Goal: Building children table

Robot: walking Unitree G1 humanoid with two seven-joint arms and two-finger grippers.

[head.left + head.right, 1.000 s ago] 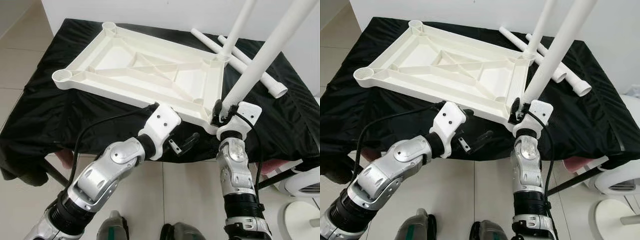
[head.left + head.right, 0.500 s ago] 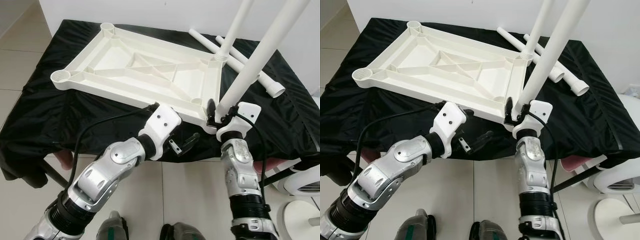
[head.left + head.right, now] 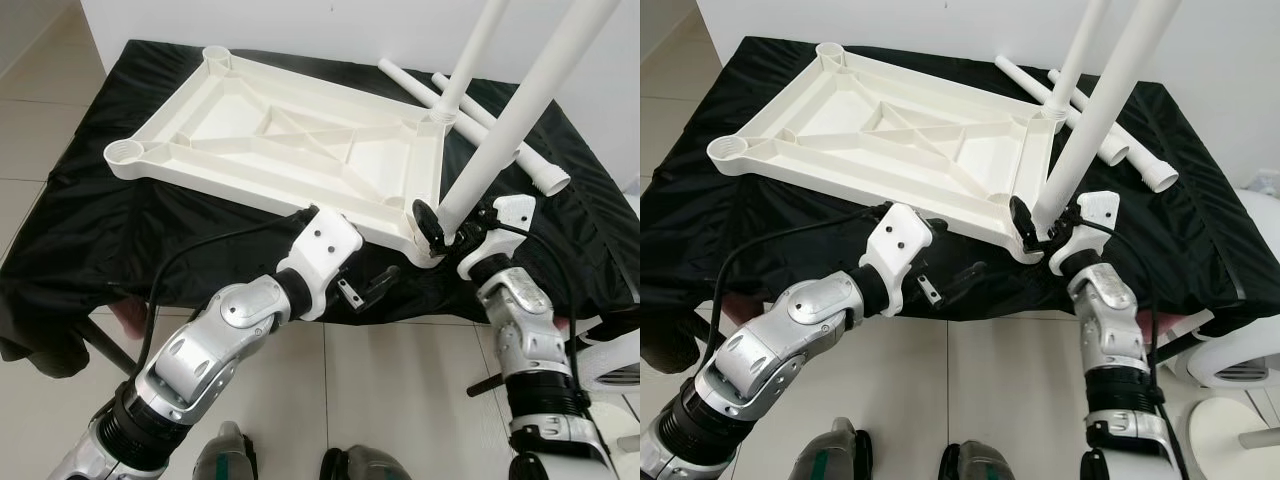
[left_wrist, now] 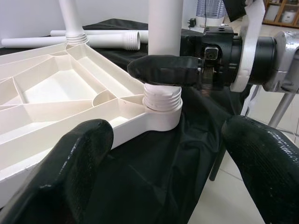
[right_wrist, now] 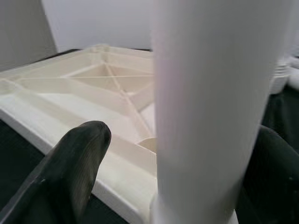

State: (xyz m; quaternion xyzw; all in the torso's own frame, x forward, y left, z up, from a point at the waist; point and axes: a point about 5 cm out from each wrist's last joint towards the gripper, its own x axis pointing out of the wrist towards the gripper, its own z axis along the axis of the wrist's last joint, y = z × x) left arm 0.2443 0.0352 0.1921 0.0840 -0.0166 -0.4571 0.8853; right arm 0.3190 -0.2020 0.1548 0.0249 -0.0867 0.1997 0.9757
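Tabletop (image 3: 290, 140), white plastic and turned underside up with its ribs showing, lies on the black cloth (image 3: 90, 220) that drapes the bench; its near right corner socket (image 4: 161, 109) sits short of the cloth's front edge at about 4 o'clock from the tabletop's middle. A white leg (image 3: 510, 130) stands in that socket, its threaded end partly seated, and rises steeply toward 1 o'clock. A second leg (image 3: 475, 55) stands upright in the far right corner socket, at 2 o'clock from the middle. Two more legs (image 3: 500, 135) lie loose on the cloth beyond the right edge of the tabletop, side by side.

The right claw (image 3: 440, 225) is closed around the base of the near leg, just above the socket, one black finger on each side of the tube. The left claw (image 3: 375, 285) hangs in front of the bench edge, at 8 o'clock from that socket, its fingers (image 4: 74, 172) spread wide and touching nothing, pointed at the socket and the cloth under it.

At the lower edge of the head views the robot's feet (image 3: 225, 455) stand on pale floor tiles (image 3: 40, 120).
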